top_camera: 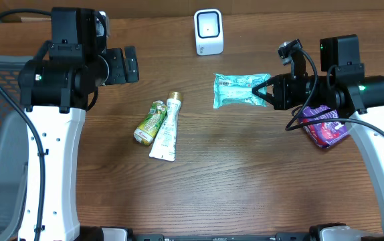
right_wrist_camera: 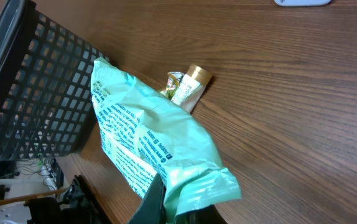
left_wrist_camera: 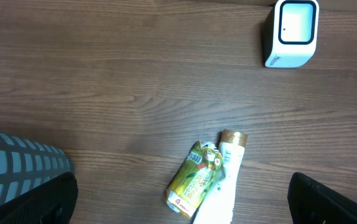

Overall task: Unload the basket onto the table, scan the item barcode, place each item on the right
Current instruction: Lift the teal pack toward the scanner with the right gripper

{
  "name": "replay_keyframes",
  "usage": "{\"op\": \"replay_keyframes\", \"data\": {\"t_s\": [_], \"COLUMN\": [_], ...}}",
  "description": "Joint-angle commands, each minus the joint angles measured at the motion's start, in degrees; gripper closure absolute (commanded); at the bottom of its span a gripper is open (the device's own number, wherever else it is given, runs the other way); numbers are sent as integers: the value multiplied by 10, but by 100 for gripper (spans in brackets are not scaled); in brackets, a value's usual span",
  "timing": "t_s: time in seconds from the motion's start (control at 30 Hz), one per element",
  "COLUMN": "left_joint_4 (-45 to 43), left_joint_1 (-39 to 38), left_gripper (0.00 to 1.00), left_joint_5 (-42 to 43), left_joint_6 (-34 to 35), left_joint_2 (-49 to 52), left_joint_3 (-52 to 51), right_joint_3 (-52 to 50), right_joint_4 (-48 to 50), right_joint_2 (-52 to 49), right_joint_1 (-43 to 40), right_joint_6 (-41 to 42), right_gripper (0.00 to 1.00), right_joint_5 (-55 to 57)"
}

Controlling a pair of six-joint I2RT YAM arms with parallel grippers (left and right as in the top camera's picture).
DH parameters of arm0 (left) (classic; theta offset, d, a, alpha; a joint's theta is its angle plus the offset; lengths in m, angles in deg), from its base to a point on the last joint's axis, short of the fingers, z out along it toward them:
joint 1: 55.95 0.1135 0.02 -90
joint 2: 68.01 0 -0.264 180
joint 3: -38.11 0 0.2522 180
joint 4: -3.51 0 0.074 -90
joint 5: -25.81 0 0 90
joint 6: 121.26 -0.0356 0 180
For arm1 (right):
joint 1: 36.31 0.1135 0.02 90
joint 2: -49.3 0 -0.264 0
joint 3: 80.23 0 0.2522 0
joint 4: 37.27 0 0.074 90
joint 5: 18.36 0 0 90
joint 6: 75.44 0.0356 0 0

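The right gripper (top_camera: 269, 92) is clamped shut on one end of the green packet (top_camera: 240, 90), held clear of the table (top_camera: 245, 174) near the white scanner (top_camera: 209, 31), presumably so its barcode can be presented; the left gripper (top_camera: 126, 65) is spread wide, empty

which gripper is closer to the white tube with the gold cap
Left. The left gripper hangs open just behind and left of the white tube; the right gripper, shut on the green packet, sits farther off to the tube's right.
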Motion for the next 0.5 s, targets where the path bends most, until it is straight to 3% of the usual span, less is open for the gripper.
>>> {"op": "replay_keyframes", "data": {"t_s": [0.0,0.47], "left_joint_4": [0,0], "left_joint_1": [2,2], "left_gripper": [0,0], "left_joint_5": [-5,-5], "left_joint_6": [-11,-11], "left_joint_2": [5,5], "left_joint_3": [7,7], "right_joint_3": [9,9], "right_joint_4": [2,-13], "right_joint_2": [17,5], "right_joint_1": [1,1], "right_joint_6": [-5,-5], "right_gripper": [96,96], "right_joint_5": [-7,-3]}}
